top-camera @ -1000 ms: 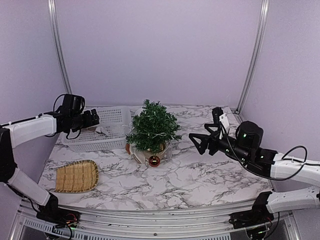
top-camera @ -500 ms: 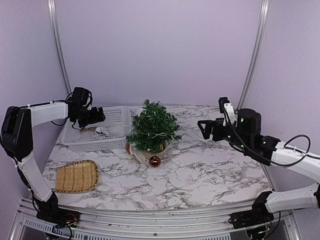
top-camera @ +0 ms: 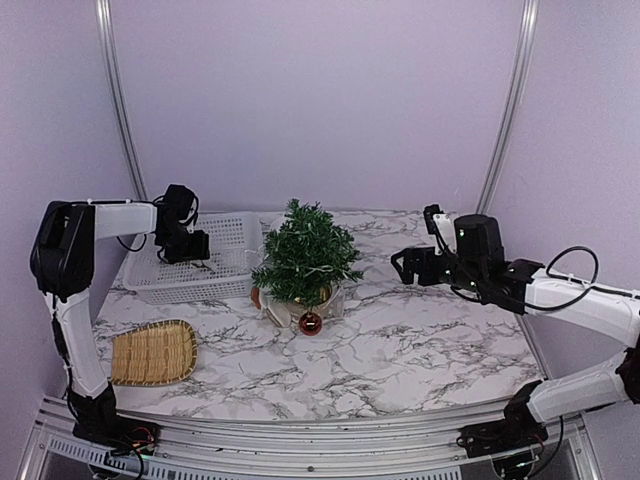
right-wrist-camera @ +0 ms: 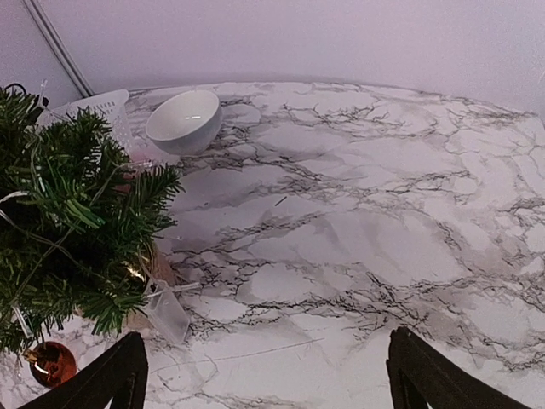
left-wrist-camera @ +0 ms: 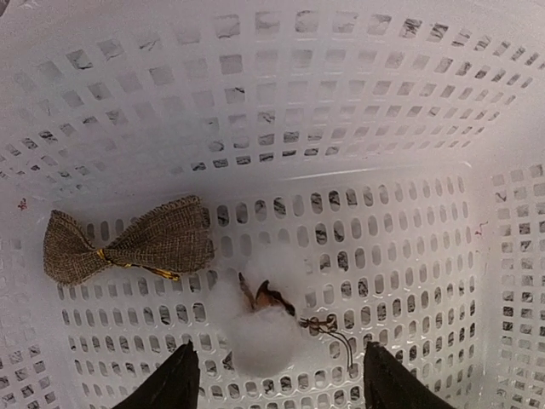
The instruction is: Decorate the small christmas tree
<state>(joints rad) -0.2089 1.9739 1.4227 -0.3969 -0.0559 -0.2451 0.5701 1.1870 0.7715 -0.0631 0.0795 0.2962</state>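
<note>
Top external view: wicker tray lies front-left; tree stands mid-table, red bauble at its pot; right gripper hangs right of it, jaws wide; left gripper reaches into the white basket, jaws apart astride a fluffy ornament, burlap bow beside.

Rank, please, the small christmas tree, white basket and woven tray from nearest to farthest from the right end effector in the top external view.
1. small christmas tree, mid-table, beside the right end effector.
2. white basket, back left, beyond the tree.
3. woven tray, front left corner.
</note>
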